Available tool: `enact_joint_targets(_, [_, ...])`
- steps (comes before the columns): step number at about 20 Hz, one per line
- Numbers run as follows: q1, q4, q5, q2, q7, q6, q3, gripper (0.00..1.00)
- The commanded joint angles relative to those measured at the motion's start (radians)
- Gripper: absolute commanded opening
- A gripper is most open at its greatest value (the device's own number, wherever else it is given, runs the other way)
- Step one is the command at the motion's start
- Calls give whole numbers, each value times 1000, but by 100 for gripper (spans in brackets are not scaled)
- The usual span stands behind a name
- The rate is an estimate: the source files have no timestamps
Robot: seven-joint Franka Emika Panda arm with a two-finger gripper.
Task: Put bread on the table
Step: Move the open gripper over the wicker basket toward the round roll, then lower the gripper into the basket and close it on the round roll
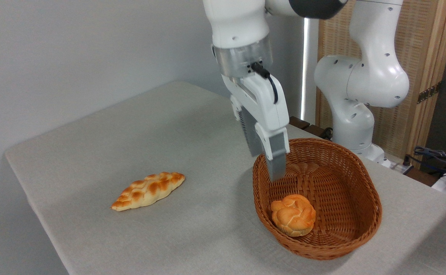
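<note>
Arm: the white Franka arm [360, 76] rises from its base at the counter's far right edge, at about 2 o'clock from the basket, arches up out of the top of the picture and comes down again through a white wrist link and a silver collar.
Wrist: the collar sits high above the counter's middle, and a black cable plugs into it and loops down the hand's white body.
Hand: the white two-finger hand [265, 164] points down, leaning slightly to the lower right, with its tips at the basket's 10 o'clock rim, the nearer one hanging just inside it.
Fingers: the two flat grey fingers [277, 162] stand parallel with a clear gap between them, spread and holding nothing.
Bread: the small round knotted golden-orange bun [293, 214] lies inside the basket, on its floor against the near-left wall, at about 5 o'clock from the fingertips and well below them, untouched.
Basket: the brown oval wicker basket [360, 183] stands on the right part of the counter.
Loaf: the longer pointed braided loaf [148, 185] lies flat on the cloth, well apart from the basket at its 9 o'clock.
Counter: the large flat light grey-beige cloth-covered counter [131, 130] carries the basket and the loaf.
</note>
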Motion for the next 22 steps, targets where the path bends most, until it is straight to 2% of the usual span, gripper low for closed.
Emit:
enact_joint_targets(1, [-8, -100, 65, -17, 30, 78, 4, 100])
enact_joint_targets(5, [-8, -189, 105, -8, 30, 202, 9, 100])
enact_joint_targets(9, [-8, -207, 139, 1, 30, 208, 9, 100])
enact_joint_targets(11, [-8, -207, 184, 14, 28, 210, 7, 100])
enact_joint_targets(12, [-8, -209, 191, 15, 28, 210, 9, 100])
enact_joint_targets(21, [-8, -240, 191, 37, 28, 240, 7, 100])
enact_joint_targets(22, [-8, -240, 191, 38, 30, 240, 7, 94])
